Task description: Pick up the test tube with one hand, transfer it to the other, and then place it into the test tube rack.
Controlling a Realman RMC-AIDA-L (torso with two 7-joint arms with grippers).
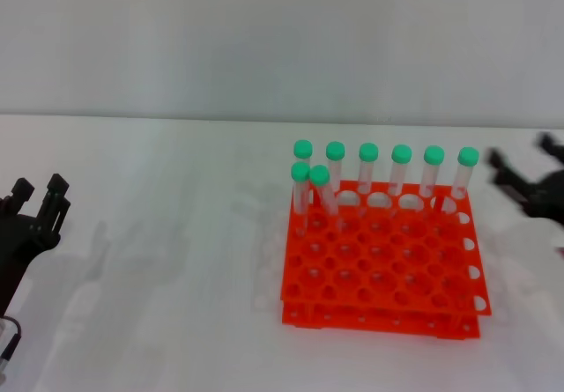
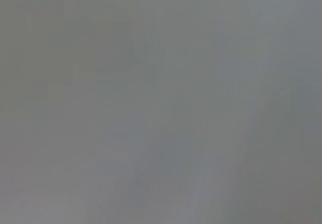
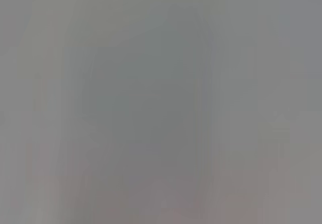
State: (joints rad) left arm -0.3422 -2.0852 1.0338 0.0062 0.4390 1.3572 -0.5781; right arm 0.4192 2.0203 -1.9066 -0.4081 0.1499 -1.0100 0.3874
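Note:
The orange-red test tube rack (image 1: 379, 273) stands on the white table, right of centre. Several green-capped clear test tubes (image 1: 368, 167) stand in it: a row along its far edge and two (image 1: 319, 189) at its far left corner, one of them leaning. No tube lies loose on the table or sits in a gripper. My left gripper (image 1: 37, 200) is at the far left edge, open and empty, far from the rack. My right gripper (image 1: 524, 167) is at the far right edge, just right of the rack's far corner, fingers spread and empty. Both wrist views show only plain grey.
A white table (image 1: 159, 260) stretches between the left gripper and the rack. A pale wall (image 1: 264, 40) stands behind the table's far edge. A thin cable (image 1: 9, 348) shows at the bottom left corner.

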